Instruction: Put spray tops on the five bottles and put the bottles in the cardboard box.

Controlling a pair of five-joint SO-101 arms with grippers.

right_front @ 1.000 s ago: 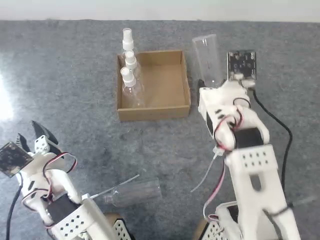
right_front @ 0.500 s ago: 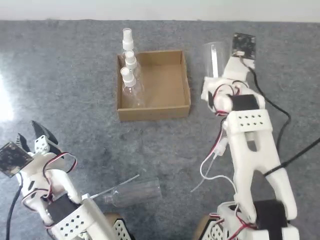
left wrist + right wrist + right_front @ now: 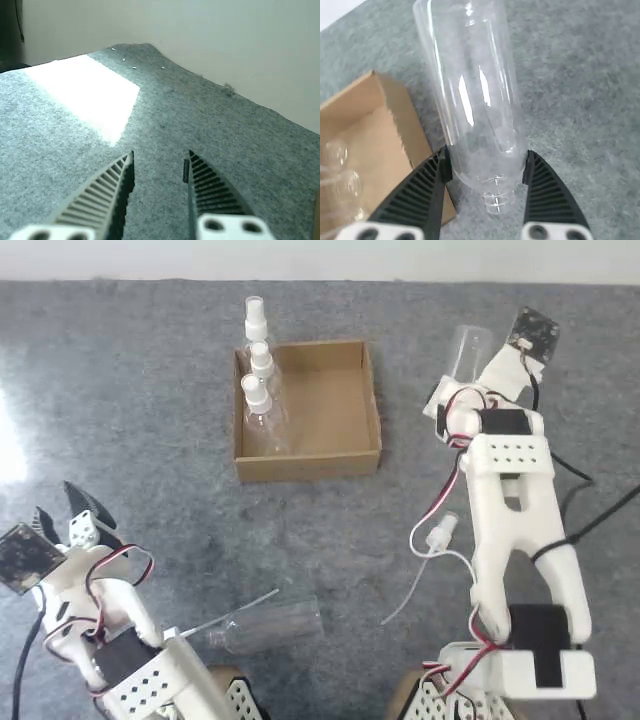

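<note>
surface: grey speckled felt mat | wall: plain pale, far edge | light: bright patch on mat

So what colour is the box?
Brown. The cardboard box shows best in the high view.

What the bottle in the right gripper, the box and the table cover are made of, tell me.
Bottle in the right gripper: probably clear plastic, glossy; see-through, with bright streaks.
Box: matte brown cardboard, thin flat walls.
Table cover: seemingly grey felt-like fabric, fuzzy and mottled.
</note>
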